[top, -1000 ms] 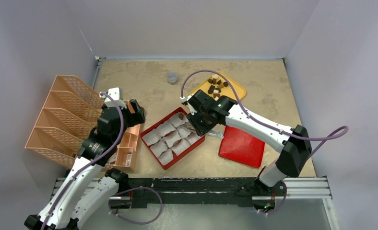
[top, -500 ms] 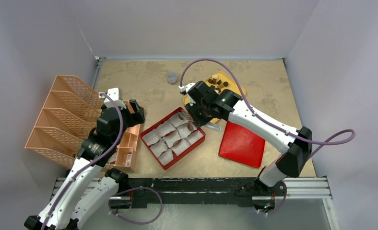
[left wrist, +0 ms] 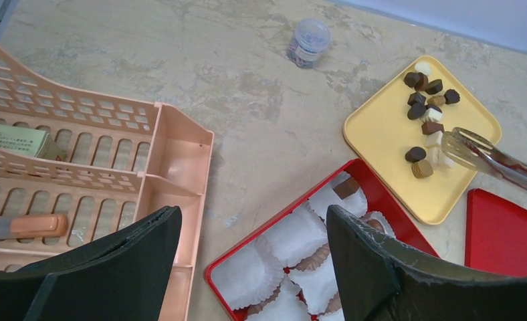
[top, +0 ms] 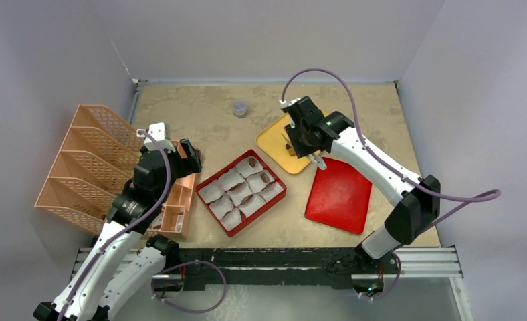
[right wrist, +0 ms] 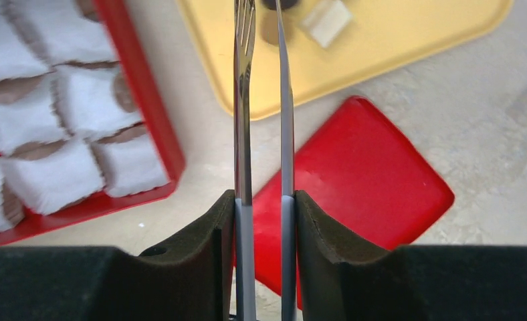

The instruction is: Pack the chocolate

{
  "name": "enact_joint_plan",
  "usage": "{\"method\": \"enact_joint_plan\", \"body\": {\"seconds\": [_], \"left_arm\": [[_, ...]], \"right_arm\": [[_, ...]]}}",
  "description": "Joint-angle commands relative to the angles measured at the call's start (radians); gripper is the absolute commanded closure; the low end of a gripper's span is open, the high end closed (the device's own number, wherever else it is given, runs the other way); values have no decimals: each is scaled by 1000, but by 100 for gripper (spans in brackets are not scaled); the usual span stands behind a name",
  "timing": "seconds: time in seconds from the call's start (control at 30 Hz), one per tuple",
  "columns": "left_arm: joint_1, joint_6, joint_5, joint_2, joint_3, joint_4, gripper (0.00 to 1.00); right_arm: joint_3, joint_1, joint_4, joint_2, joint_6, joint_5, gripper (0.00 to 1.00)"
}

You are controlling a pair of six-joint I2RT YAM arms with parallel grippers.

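Right gripper (right wrist: 264, 200): clamped on the handle end of the silver metal tongs (right wrist: 242, 100), so the thin blades, not the wide black fingers, reach the tiny pieces.
Tongs blades: slightly apart, pointing at a dark piece at the top edge of the right wrist view; I cannot tell whether they touch it.
Chocolate (left wrist: 425, 110): most of it lies loose, dark brown, light brown and cream, at the 12 o'clock end of the flat yellow plastic tray (left wrist: 381, 134).
Packed pieces: a few brown chunks already sit in the white crinkled paper cups (left wrist: 294, 234) inside the shallow red box (left wrist: 282, 215).
Layout: the tray lies at 1 o'clock of the box, a short swing for the tongs; the flat red lid (top: 339, 195) waits at 3 o'clock, probably for closing.
Left gripper (left wrist: 251, 231): fingers spread wide, holding nothing, parked above the peach slotted plastic organiser (left wrist: 174, 154) at 9 o'clock of the box, out of the way.
Change over 1 s: the right arm has swung from the box's 2 o'clock cups to the tray, leaving a brown piece in a cup there.
Unchanged: left arm, box, lid.
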Motion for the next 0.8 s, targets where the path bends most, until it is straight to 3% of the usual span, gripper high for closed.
{"method": "enact_joint_plan", "body": {"seconds": [0.0,0.3,0.77], "left_arm": [[4,16,-11,0,17,29,21],[4,18,-4,8,18,27,21],[4,16,0,23,18,34,21]], "right_arm": [[-42,-83,48,-35,-28,37,64],[-117,-182,120,-31,-38,-28,61],[-165,-219,183,-1,-6,-82,57]]}}
